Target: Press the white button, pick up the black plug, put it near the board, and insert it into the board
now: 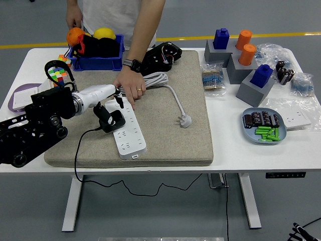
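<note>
The white power board [129, 131] lies on the grey mat [170, 135]. The black plug [111, 121] stands on the board's left part, its black cord [77, 150] trailing off the table's front edge. My left hand [109, 103] hovers just above and left of the plug, fingers spread and holding nothing. A person's hand [130, 88] rests on the far end of the board. I cannot make out the white button.
A white plug [185, 120] and coiled white cable [153, 78] lie on the mat. A blue bin [96, 62] and a Rubik's cube [57, 75] are at the back left. Blocks [253, 83] and a battery dish [264, 125] sit right.
</note>
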Robot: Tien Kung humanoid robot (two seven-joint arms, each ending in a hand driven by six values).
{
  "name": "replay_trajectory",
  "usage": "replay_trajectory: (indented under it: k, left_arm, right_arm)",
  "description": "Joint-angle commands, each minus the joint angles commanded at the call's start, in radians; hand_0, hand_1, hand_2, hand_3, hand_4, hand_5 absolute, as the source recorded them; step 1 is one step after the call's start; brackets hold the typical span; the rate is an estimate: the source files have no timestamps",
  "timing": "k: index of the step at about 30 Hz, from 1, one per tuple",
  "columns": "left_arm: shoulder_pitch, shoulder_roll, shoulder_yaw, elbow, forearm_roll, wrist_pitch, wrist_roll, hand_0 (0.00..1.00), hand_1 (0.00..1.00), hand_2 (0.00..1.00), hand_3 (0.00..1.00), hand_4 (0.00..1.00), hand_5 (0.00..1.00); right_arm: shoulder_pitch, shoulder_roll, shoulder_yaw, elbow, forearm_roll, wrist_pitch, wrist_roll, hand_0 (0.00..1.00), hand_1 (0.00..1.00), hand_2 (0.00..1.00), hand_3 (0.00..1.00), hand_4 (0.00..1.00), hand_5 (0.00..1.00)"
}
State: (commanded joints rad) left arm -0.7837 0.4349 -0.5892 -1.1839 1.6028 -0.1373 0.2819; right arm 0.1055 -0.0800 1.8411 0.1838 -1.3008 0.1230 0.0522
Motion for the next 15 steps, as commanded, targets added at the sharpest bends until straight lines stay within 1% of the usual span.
replay_trajectory:
  k: [2, 3, 6, 8, 9, 11, 12, 14, 15]
  left_arm:
    - [0.019, 0.009, -0.034, -0.018, -0.004, 0.009, -0.005, 0.804, 0.881, 0.706, 0.521, 0.994, 0.002]
    - [0.032, 0.013, -0.053, -0.029, -0.008, 0.019, -0.007, 0.794, 0.869, 0.672, 0.5, 0.993, 0.002]
    - [0.074, 0.022, -0.112, -0.056, -0.009, 0.062, -0.018, 0.794, 0.869, 0.672, 0.5, 0.993, 0.002]
    - [0.108, 0.02, -0.163, -0.06, 0.007, 0.091, -0.032, 0.794, 0.869, 0.672, 0.5, 0.993, 0.002]
    - [0.122, 0.019, -0.183, -0.055, 0.015, 0.103, -0.04, 0.734, 0.799, 0.6, 0.559, 0.815, 0.002]
    - [0.149, 0.014, -0.215, -0.044, 0.028, 0.123, -0.053, 0.734, 0.799, 0.6, 0.559, 0.815, 0.002]
    - [0.154, 0.014, -0.221, -0.042, 0.031, 0.127, -0.055, 0.734, 0.799, 0.6, 0.559, 0.815, 0.002]
    - [0.171, 0.008, -0.227, -0.028, 0.038, 0.149, -0.069, 0.734, 0.799, 0.6, 0.559, 0.815, 0.002]
    - [0.174, 0.006, -0.225, -0.024, 0.041, 0.154, -0.071, 0.673, 0.755, 0.55, 0.561, 0.73, 0.002]
  right_arm:
    - [0.0, 0.0, -0.001, 0.0, 0.0, 0.0, 0.0, 0.78, 0.608, 0.625, 0.625, 0.719, 0.469]
    - [0.0, 0.0, 0.0, 0.0, -0.001, 0.0, 0.0, 0.779, 0.608, 0.625, 0.625, 0.718, 0.468]
    - [-0.002, 0.001, 0.003, -0.001, -0.003, 0.001, -0.001, 0.779, 0.608, 0.625, 0.625, 0.718, 0.468]
    - [-0.005, 0.001, 0.004, -0.001, -0.003, 0.001, -0.001, 0.779, 0.608, 0.625, 0.625, 0.718, 0.468]
    - [-0.006, 0.002, 0.005, -0.001, -0.003, 0.001, -0.001, 0.778, 0.608, 0.625, 0.625, 0.719, 0.466]
    - [-0.009, 0.003, 0.005, 0.0, -0.002, 0.002, -0.001, 0.778, 0.608, 0.625, 0.625, 0.719, 0.466]
    - [-0.009, 0.003, 0.004, 0.0, -0.001, 0.002, -0.001, 0.778, 0.608, 0.625, 0.625, 0.719, 0.466]
    - [-0.01, 0.005, 0.003, 0.001, 0.001, 0.002, -0.001, 0.778, 0.608, 0.625, 0.625, 0.719, 0.466]
    - [-0.01, 0.006, 0.001, 0.001, 0.002, 0.003, -0.001, 0.78, 0.608, 0.625, 0.626, 0.719, 0.466]
